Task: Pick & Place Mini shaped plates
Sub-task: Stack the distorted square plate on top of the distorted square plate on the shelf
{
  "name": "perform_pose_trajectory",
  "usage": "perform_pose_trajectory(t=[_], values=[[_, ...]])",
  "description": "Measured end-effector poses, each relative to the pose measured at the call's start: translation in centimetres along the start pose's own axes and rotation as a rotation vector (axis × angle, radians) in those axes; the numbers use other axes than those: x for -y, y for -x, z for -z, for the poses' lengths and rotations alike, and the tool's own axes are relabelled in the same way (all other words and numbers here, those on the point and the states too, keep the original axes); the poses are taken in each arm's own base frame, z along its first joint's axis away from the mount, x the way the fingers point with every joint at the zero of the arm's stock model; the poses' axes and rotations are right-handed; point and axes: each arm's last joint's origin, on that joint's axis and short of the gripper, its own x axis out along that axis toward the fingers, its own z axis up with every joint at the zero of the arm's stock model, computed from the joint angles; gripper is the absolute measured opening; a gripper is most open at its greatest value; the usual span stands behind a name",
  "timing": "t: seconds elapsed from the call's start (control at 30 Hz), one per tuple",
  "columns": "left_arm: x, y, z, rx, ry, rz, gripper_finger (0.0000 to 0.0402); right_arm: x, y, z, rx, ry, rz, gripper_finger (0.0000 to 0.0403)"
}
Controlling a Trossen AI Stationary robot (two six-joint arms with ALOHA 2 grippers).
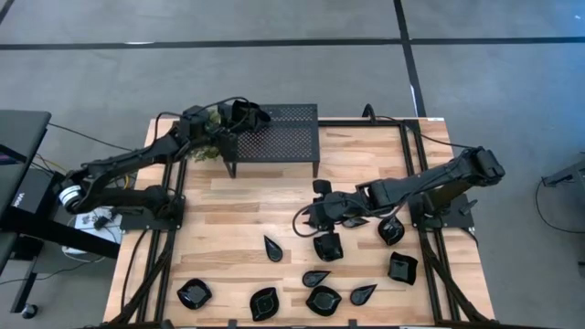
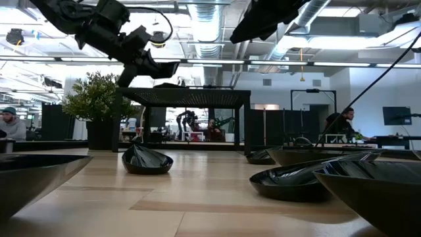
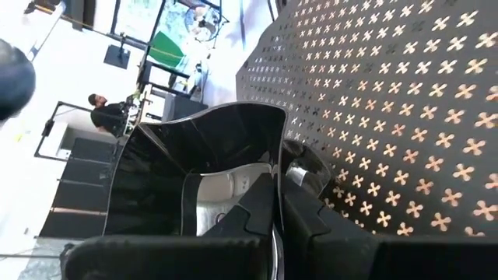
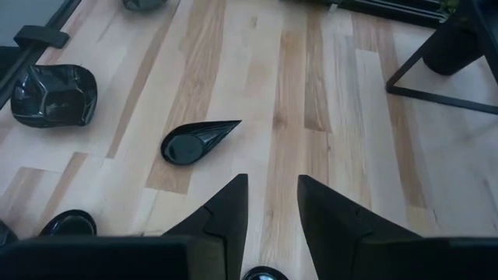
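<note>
The left end effector [image 1: 247,115] is clamped on a glossy black square plate [image 1: 257,116], held above the left end of the perforated metal stand [image 1: 283,137] at the far side of the counter [image 1: 238,206]. The right end effector [image 1: 309,217] hovers mid-counter with its fingers apart and nothing between them; the other mini plates lie scattered across the near half — a teardrop plate [image 1: 272,248] sits just near-left of it.

Low view: the left end effector [image 2: 164,66] hangs just above the stand top [image 2: 191,95]; a crumpled-looking dish [image 2: 147,160] rests on the counter below.

Left wrist view: fingers [image 3: 268,210] pinch the square plate [image 3: 202,163] rim, stand surface [image 3: 389,117] behind.

Right wrist view: open fingers [image 4: 226,210] above bare wood, teardrop plate [image 4: 194,142] ahead.
</note>
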Motion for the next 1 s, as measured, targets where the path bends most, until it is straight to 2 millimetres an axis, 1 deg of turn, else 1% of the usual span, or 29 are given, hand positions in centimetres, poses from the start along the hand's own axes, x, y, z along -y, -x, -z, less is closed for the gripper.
perform_pose_trajectory(t=[0.13,0.23,0.33,0.4,0.57,0.67,0.7,0.8,0.87,0.93,1.0], values=[[-0.4,1.2,-1.6,0.071,0.035,-0.032,0.0007,-0.2,0.0,0.0,0.001,0.002,-0.005,0.0107],[-1.5,2.7,-2.9,0.134,0.077,-0.095,0.0007,-0.4,0.1,0.0,0.002,-0.002,-0.011,0.0107],[-2.5,3.8,-3.9,0.155,0.080,-0.179,0.0007,-0.4,0.1,0.0,0.003,-0.002,-0.011,0.0107],[-2.7,4.1,-4.0,0.168,0.105,-0.192,0.0006,-0.4,0.1,0.0,0.003,-0.002,-0.011,0.0107],[-2.4,3.6,-3.9,0.168,0.214,-0.162,0.0007,-0.2,-0.3,-0.5,0.056,-0.045,-0.004,0.0107],[-2.3,3.9,-4.5,0.203,0.285,-0.153,0.0007,0.3,-1.2,-1.1,0.125,-0.118,0.011,0.0107],[-2.3,4.1,-4.8,0.222,0.312,-0.149,0.0007,0.5,-1.5,-1.0,0.121,-0.120,0.020,0.0107],[-2.4,5.3,-6.1,0.294,0.382,-0.153,0.0008,1.9,-2.9,-1.4,0.189,-0.078,0.114,0.0107],[-2.4,6.2,-6.8,0.330,0.401,-0.164,0.0007,3.4,-3.7,-1.7,0.233,-0.052,0.266,0.0106],[-2.5,7.2,-7.2,0.331,0.418,-0.192,0.0007,5.5,-4.0,-2.2,0.288,-0.065,0.464,0.0102],[-2.6,8.0,-7.5,0.334,0.426,-0.220,0.0008,8.2,-3.7,-2.9,0.345,-0.097,0.634,0.0090]])
